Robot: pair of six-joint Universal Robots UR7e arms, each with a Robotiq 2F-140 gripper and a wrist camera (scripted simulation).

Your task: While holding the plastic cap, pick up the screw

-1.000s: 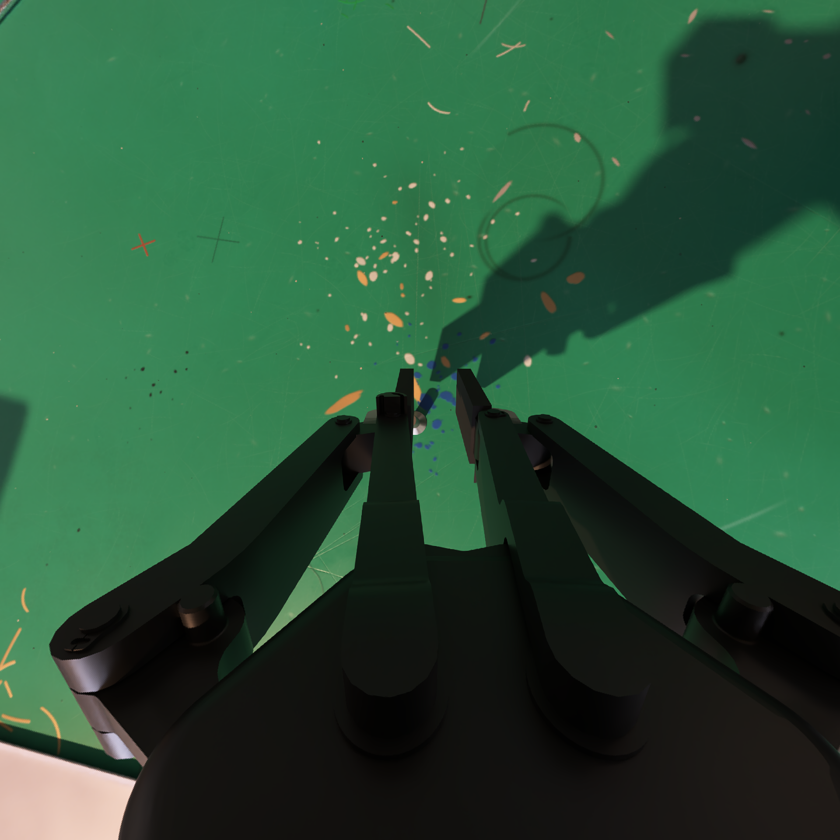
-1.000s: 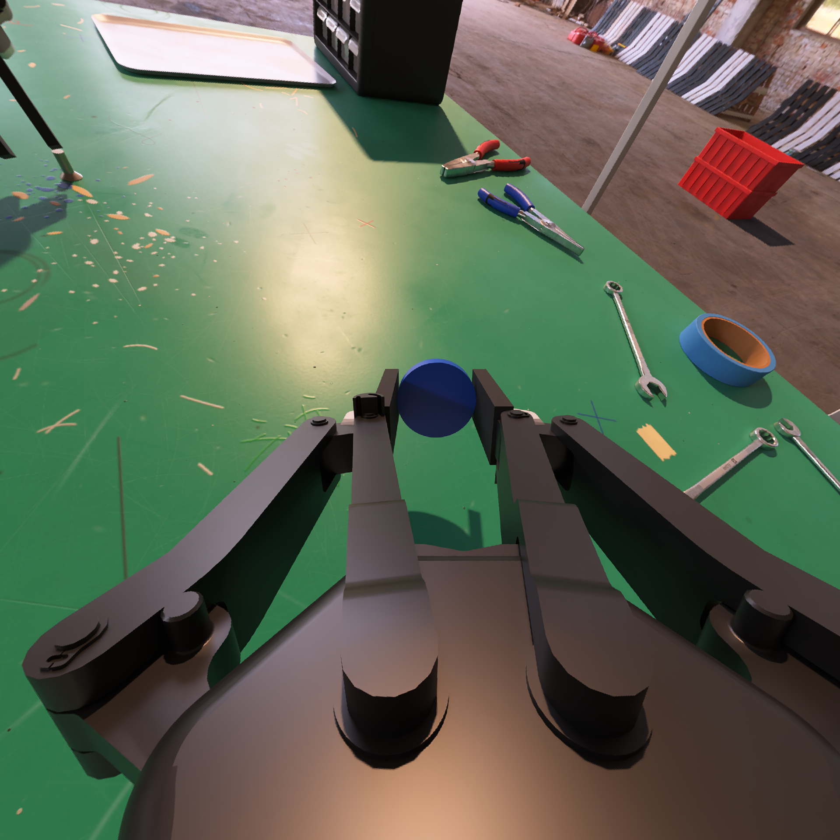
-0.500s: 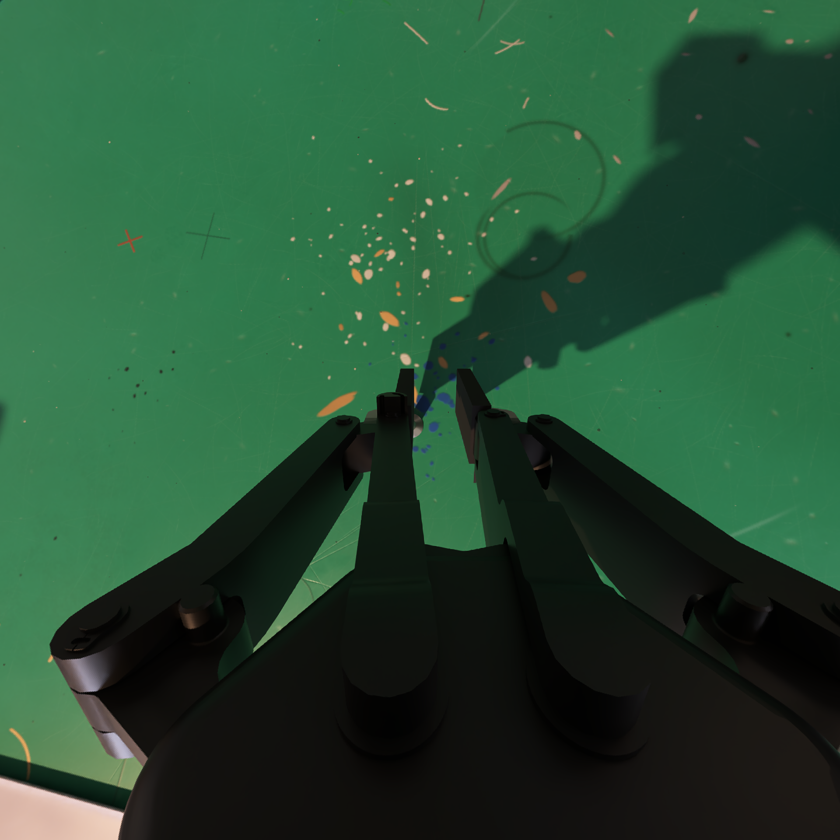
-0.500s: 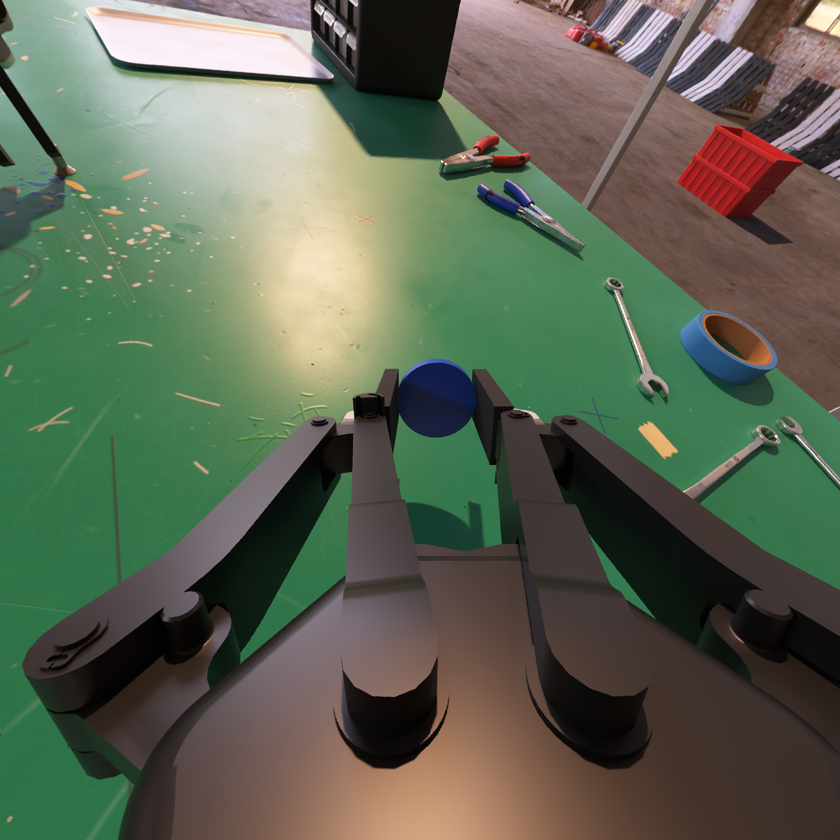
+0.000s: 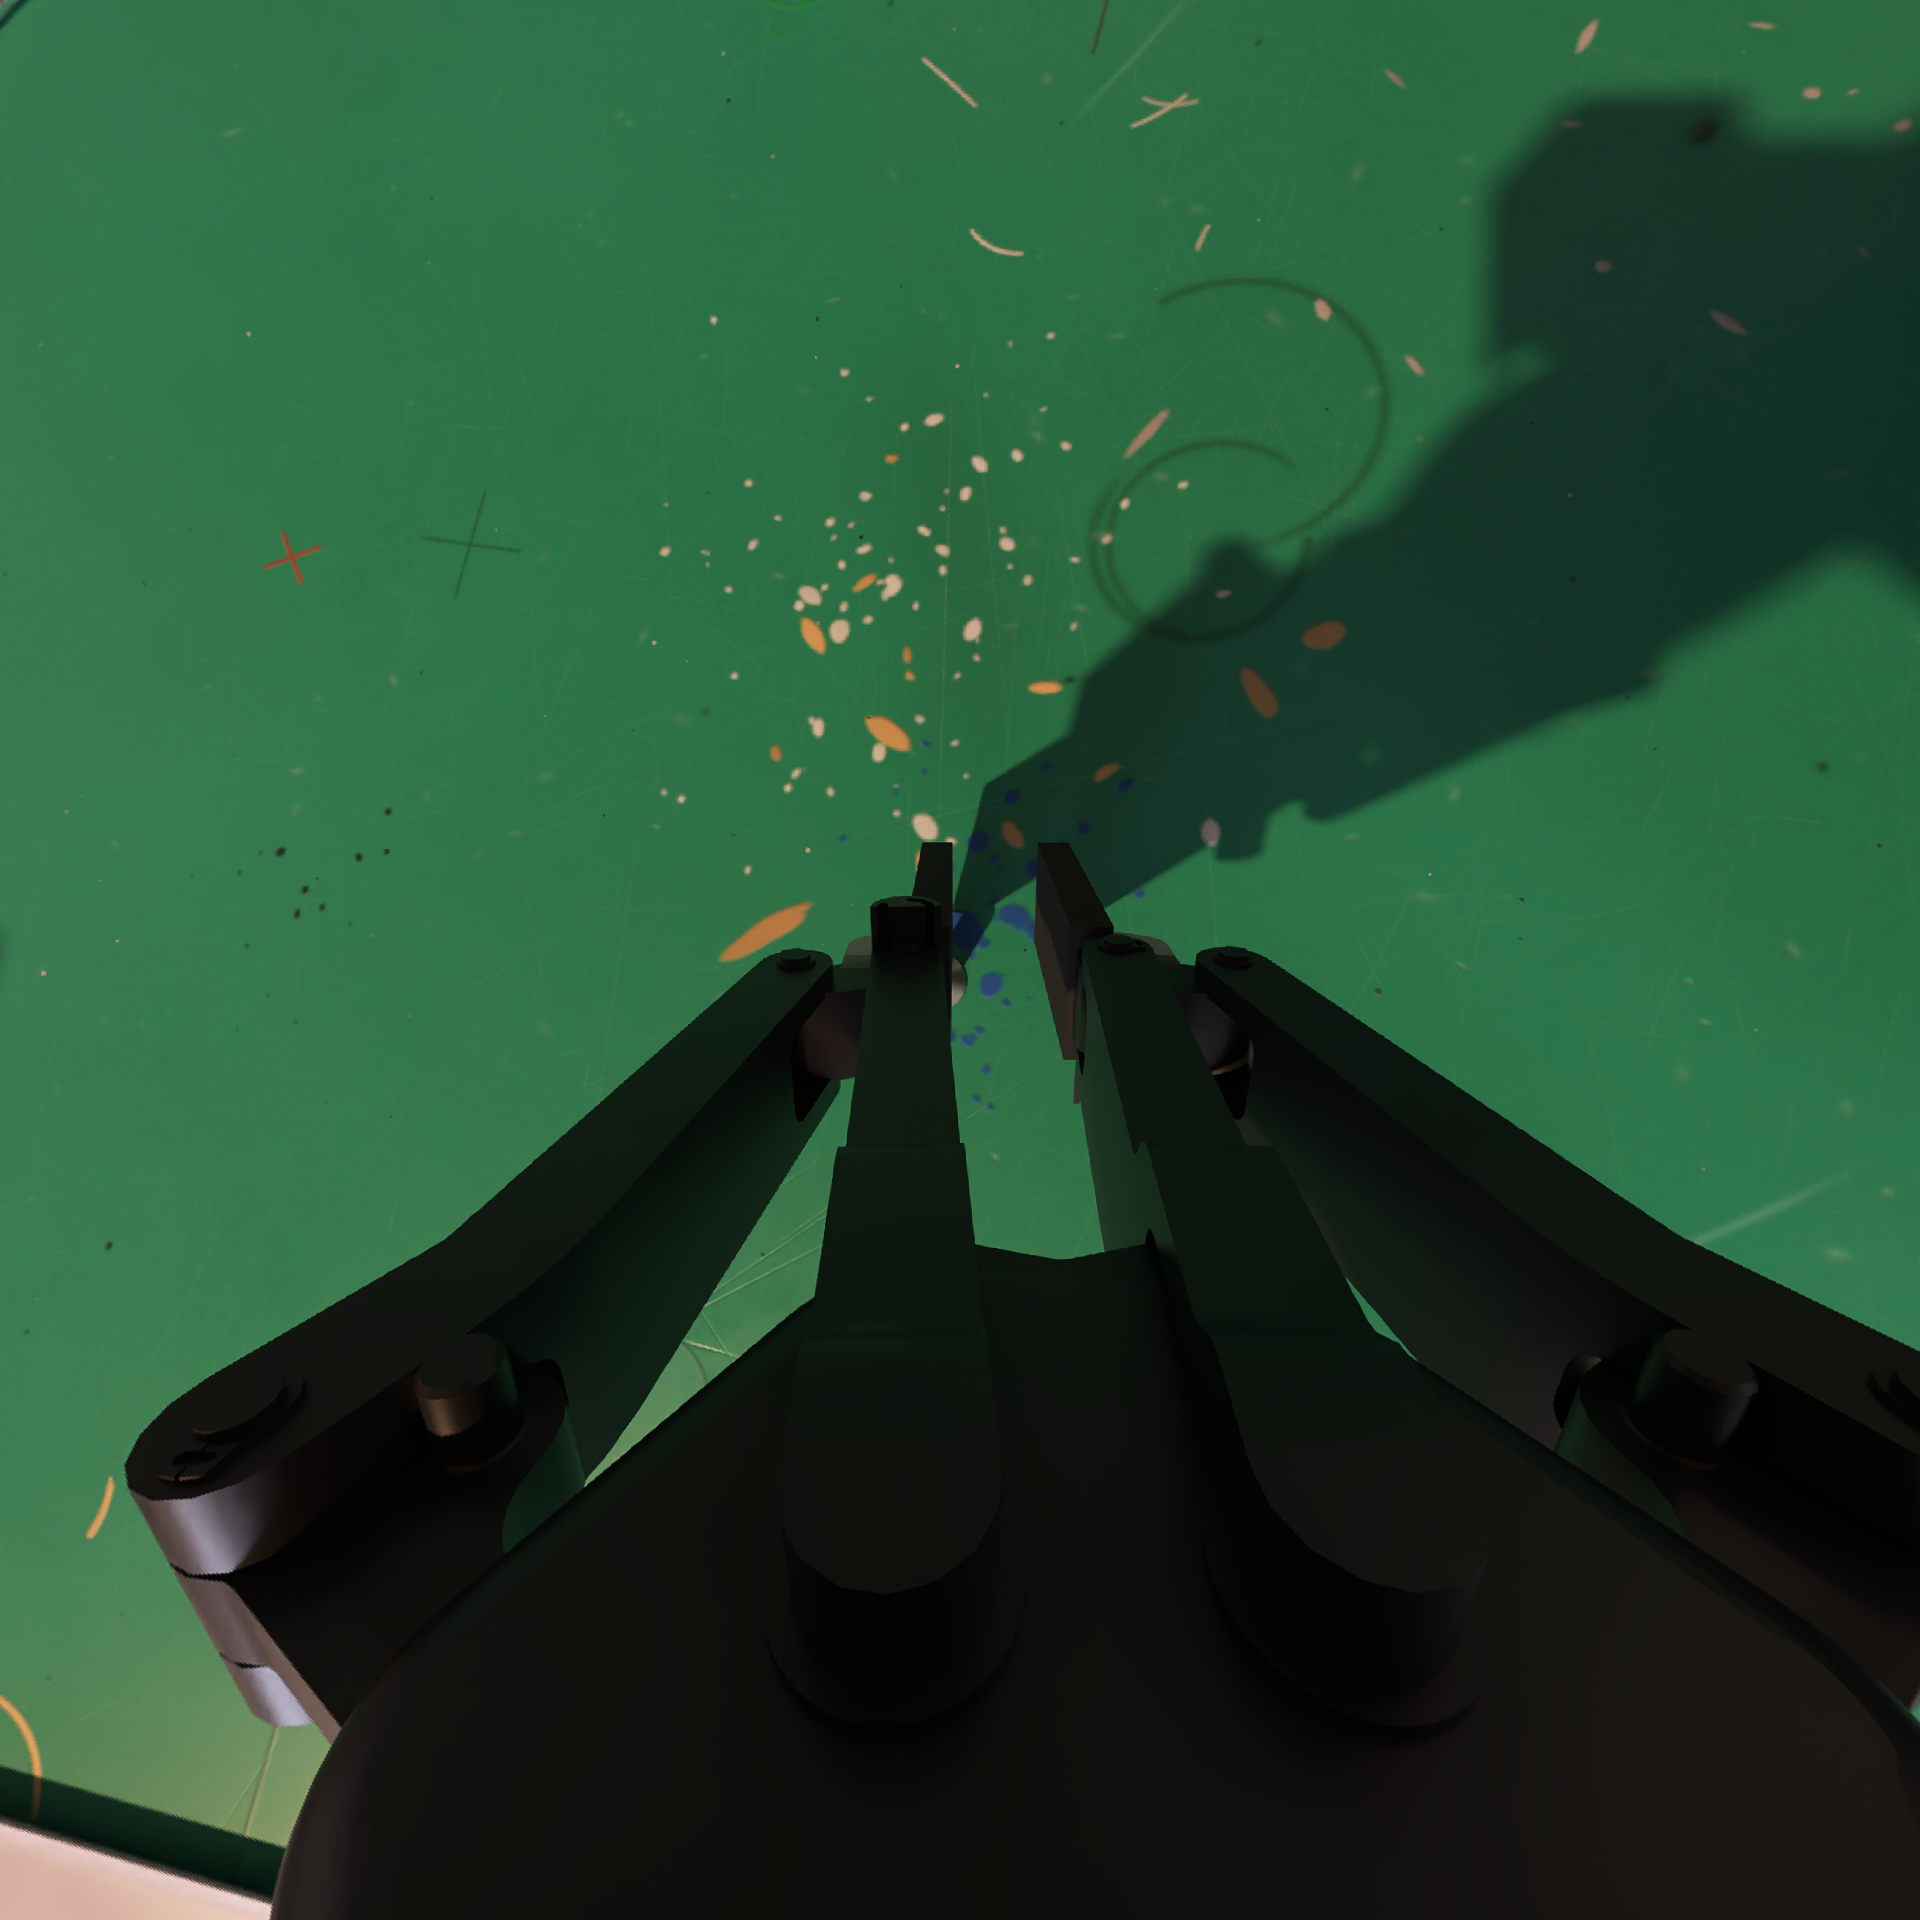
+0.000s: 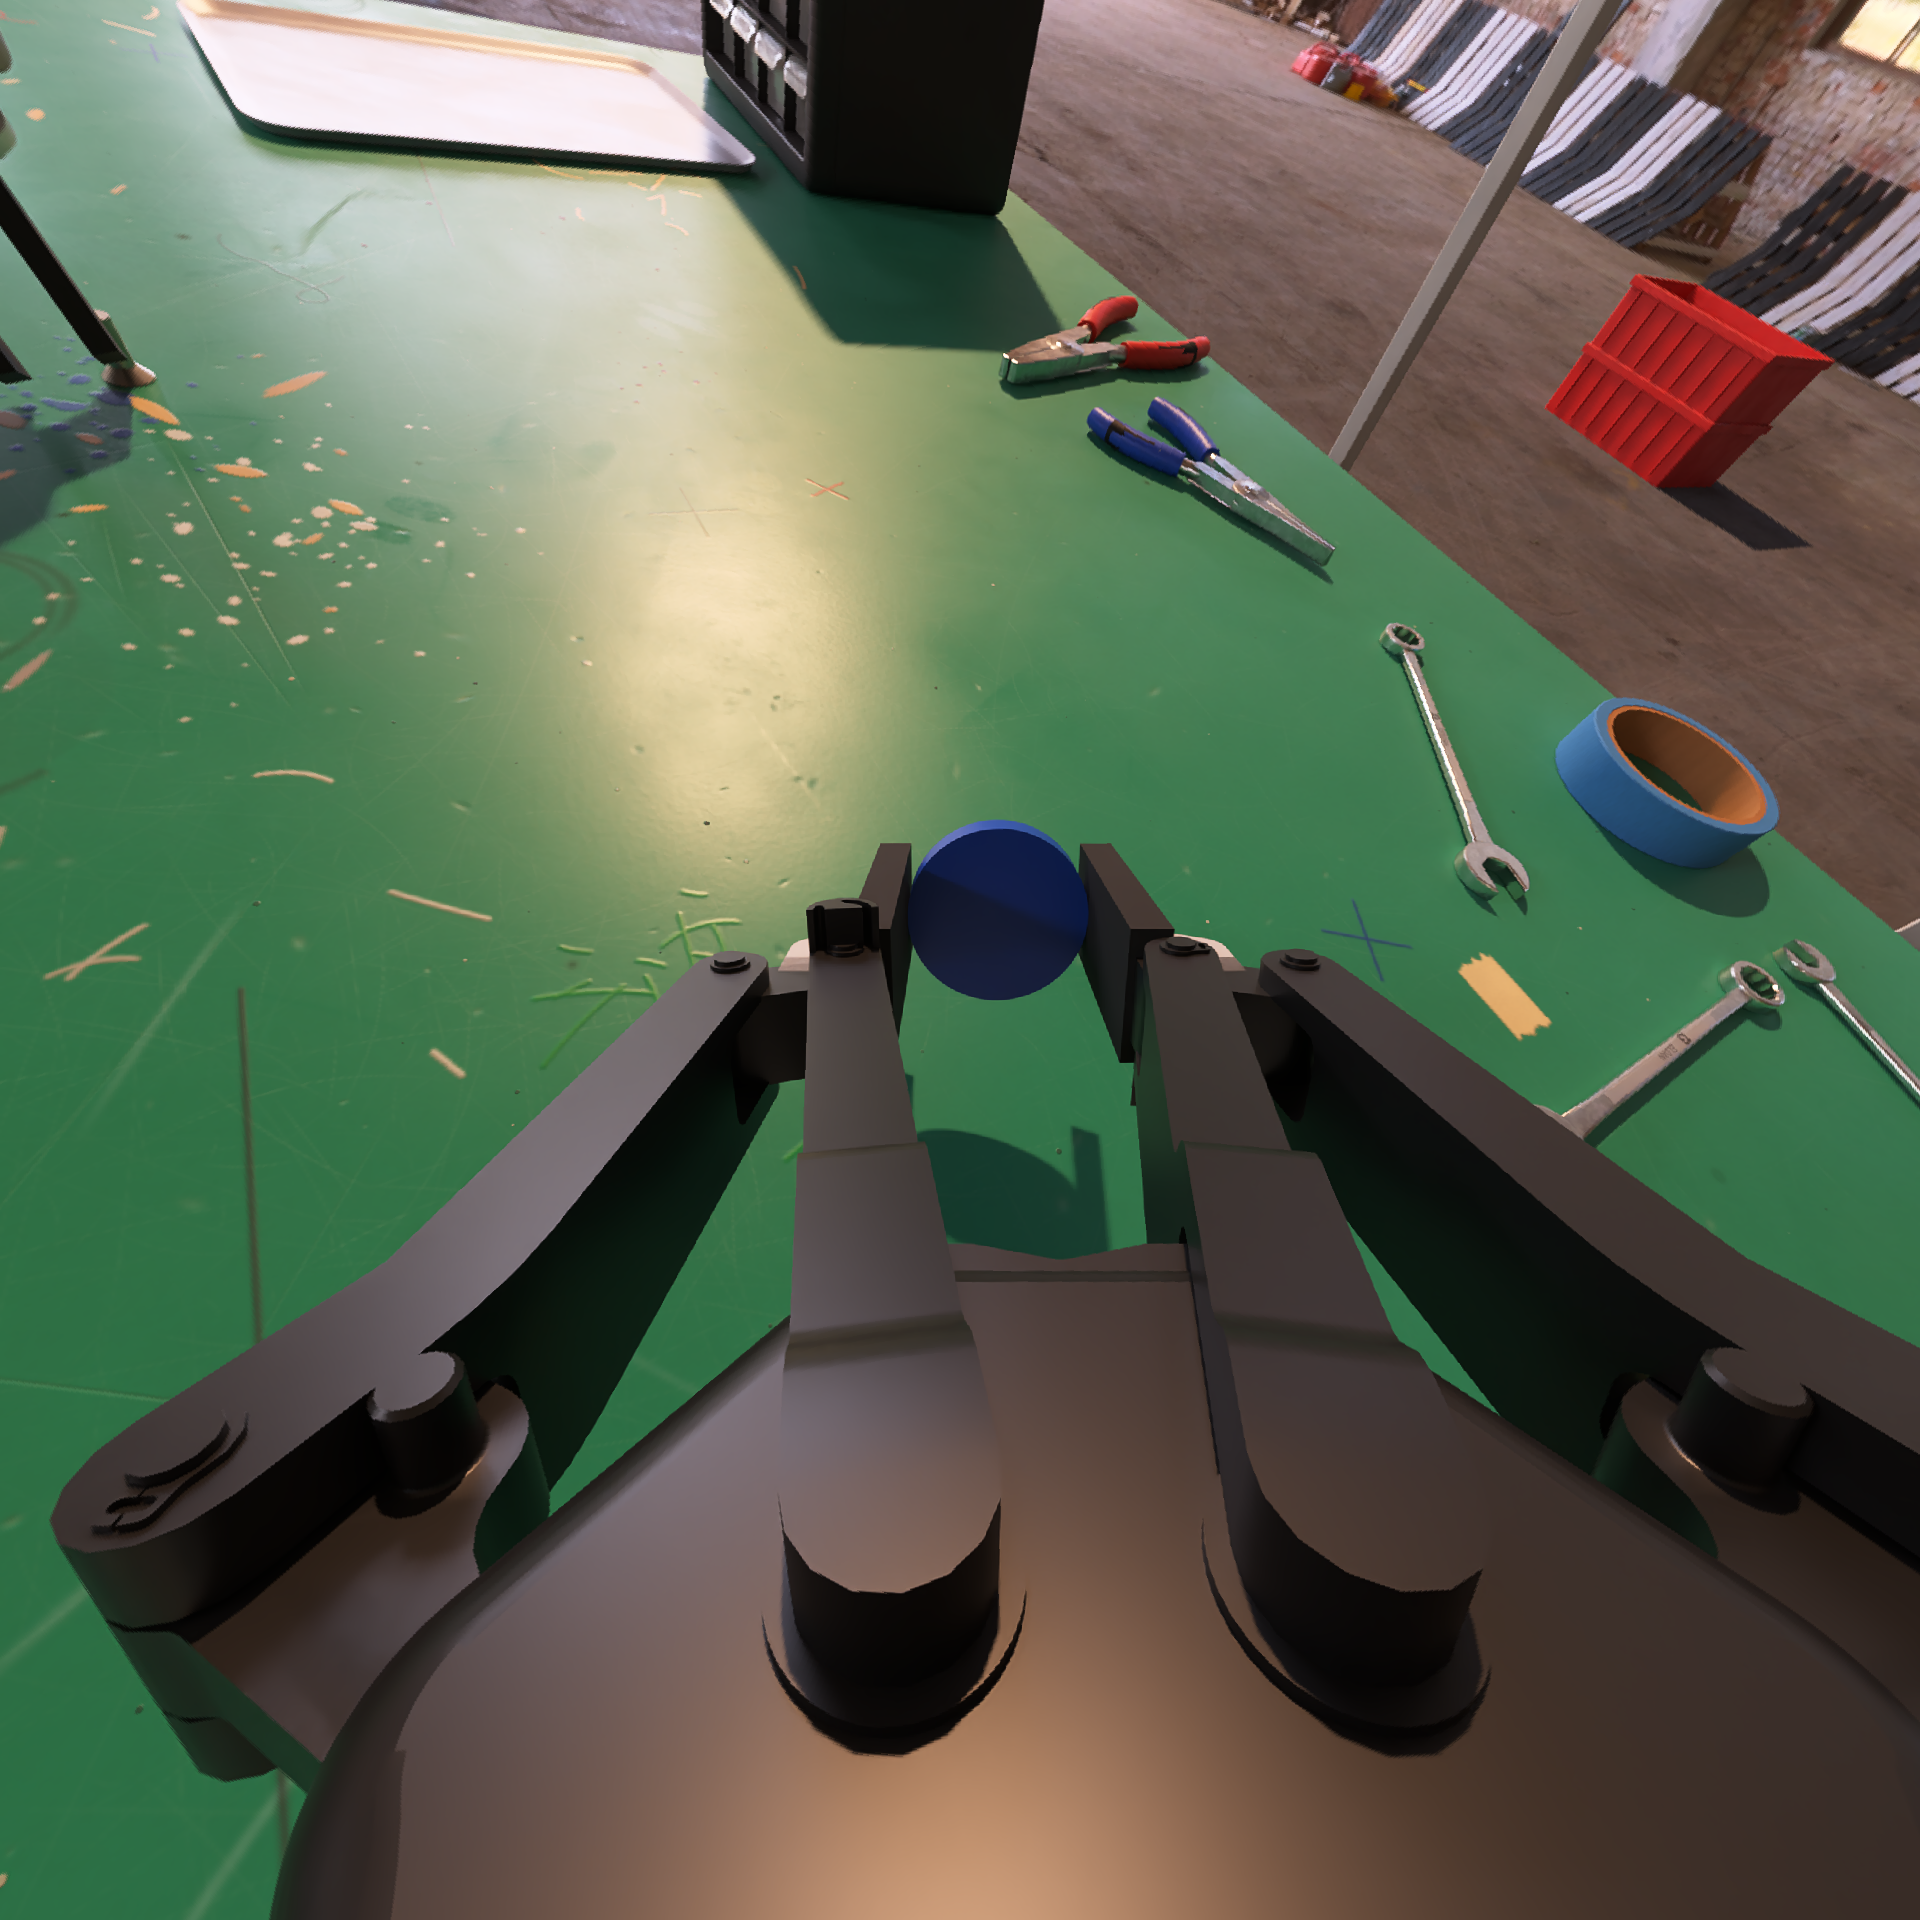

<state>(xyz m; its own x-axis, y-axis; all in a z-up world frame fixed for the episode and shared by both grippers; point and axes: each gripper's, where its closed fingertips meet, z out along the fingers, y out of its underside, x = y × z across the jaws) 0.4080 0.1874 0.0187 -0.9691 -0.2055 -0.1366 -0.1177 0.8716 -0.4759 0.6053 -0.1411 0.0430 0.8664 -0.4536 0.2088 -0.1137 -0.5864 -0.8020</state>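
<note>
Right gripper [image 6: 995,914] clamped on blue plastic cap [image 6: 997,909] above green bench [image 6: 623,675]; left gripper [image 5: 992,883] low over bench at the screw [image 5: 957,977].

Cap was pinched edge-on between both right pads, clear of the bench, its shadow below. Left fingers stood close with a narrow gap showing blue paint specks; a sliver of silver screw peeked beside the inner face of the left-hand finger, mostly hidden, so whether the fingers gripped it could not be told. In the right wrist view the screw [image 6: 125,372] sat at a dark fingertip at far left, touching the bench. Elsewhere: metal tray [image 6: 447,83], black drawer box [image 6: 894,94], red pliers [image 6: 1101,348], blue pliers [image 6: 1205,478], wrench [image 6: 1449,758], blue tape roll [image 6: 1662,784].
</note>
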